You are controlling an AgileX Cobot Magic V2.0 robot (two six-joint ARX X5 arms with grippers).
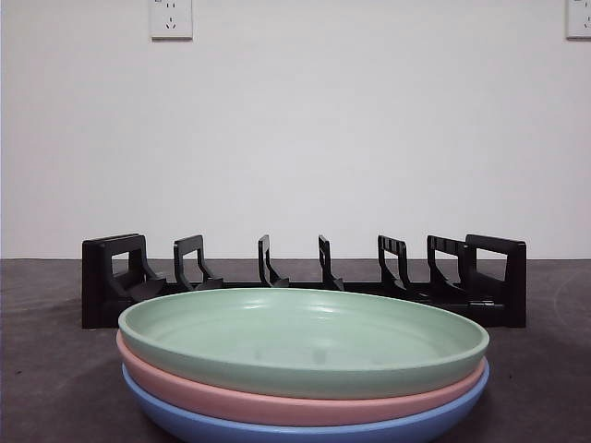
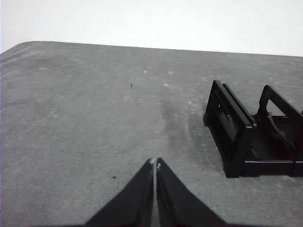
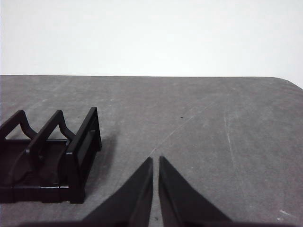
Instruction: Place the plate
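A stack of three plates stands near in the front view: a green plate (image 1: 305, 337) on top, a pink plate (image 1: 277, 401) under it, a blue plate (image 1: 305, 426) at the bottom. Behind them a black slotted plate rack (image 1: 305, 281) lies across the table, with nothing in its slots. One end of the rack shows in the left wrist view (image 2: 246, 137) and the other end in the right wrist view (image 3: 52, 156). My left gripper (image 2: 155, 163) is shut and empty above bare table beside the rack. My right gripper (image 3: 155, 160) is shut and empty beside the rack's other end.
The grey table top (image 2: 94, 118) stretches to a rounded far corner in each wrist view. A white wall with two sockets (image 1: 171, 18) stands behind the table. Neither arm shows in the front view.
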